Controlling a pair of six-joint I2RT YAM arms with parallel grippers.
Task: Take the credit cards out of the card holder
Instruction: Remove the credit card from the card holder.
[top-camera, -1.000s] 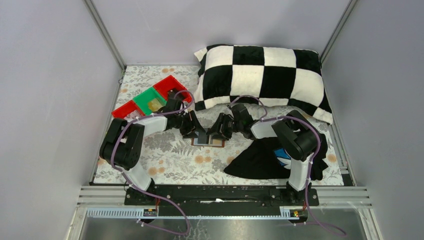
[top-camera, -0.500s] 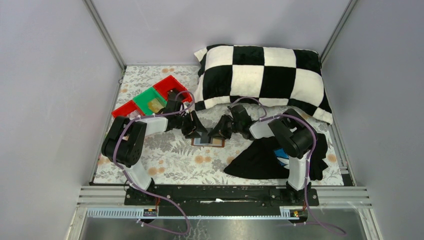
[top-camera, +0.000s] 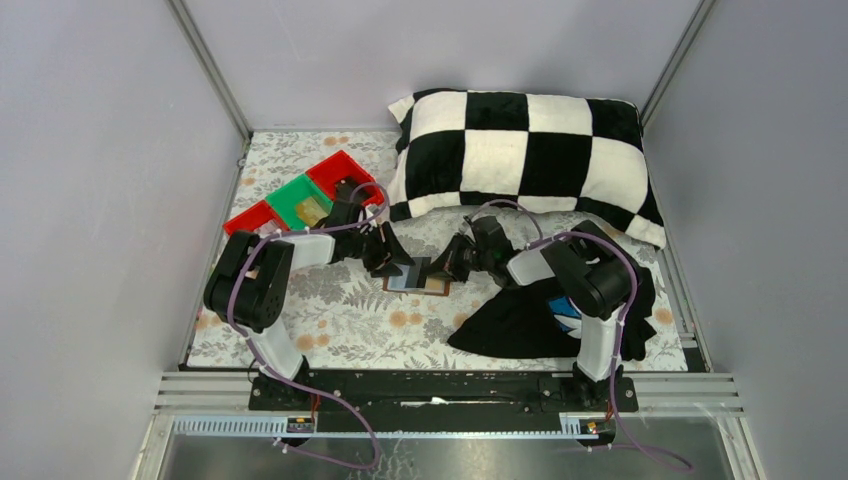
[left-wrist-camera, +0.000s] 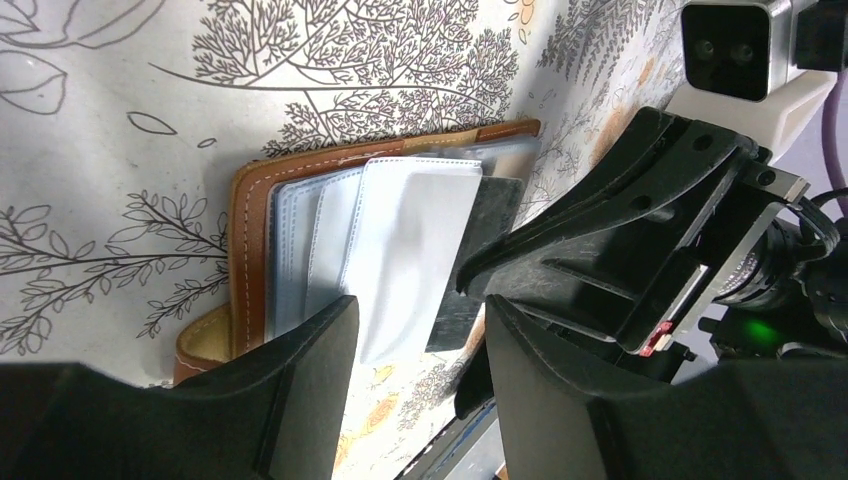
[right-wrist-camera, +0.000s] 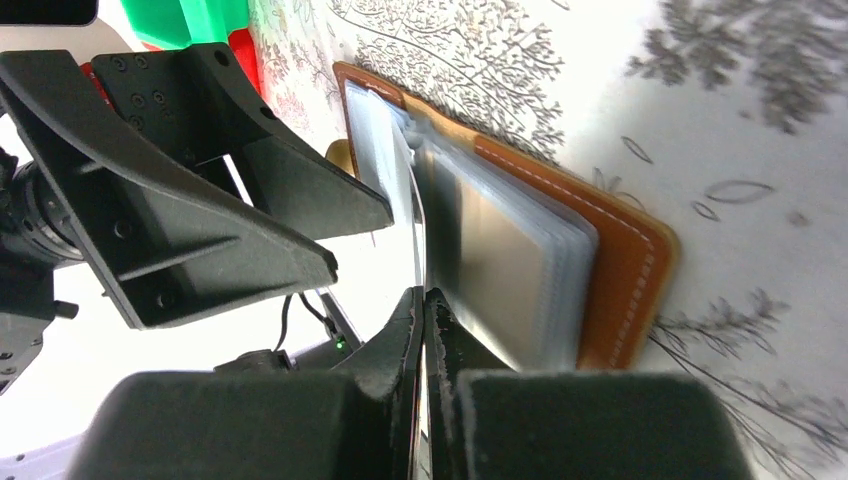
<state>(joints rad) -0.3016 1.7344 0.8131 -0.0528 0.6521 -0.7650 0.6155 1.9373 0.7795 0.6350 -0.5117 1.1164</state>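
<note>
The brown card holder (top-camera: 418, 284) lies open on the floral cloth between my two grippers, its grey-blue sleeves (left-wrist-camera: 330, 240) fanned out. A thin credit card (left-wrist-camera: 478, 262), dark in the left wrist view, sticks out of the sleeves. My right gripper (right-wrist-camera: 422, 300) is shut on the card's outer edge, the card standing on edge between the pads. My left gripper (left-wrist-camera: 415, 370) is open; one of its fingers (left-wrist-camera: 300, 390) is over the holder's near side and the other is beyond the card. From above, the left gripper (top-camera: 392, 265) and right gripper (top-camera: 447, 268) face each other over the holder.
Red and green trays (top-camera: 300, 195) stand at the back left. A black-and-white checkered pillow (top-camera: 525, 150) fills the back. A black cloth (top-camera: 520, 315) lies at the right, under the right arm. Grey walls close in both sides.
My right gripper's jaws have closed onto the card's edge, and that gripper has shifted slightly to the right. The left gripper has kept its place and its opening.
</note>
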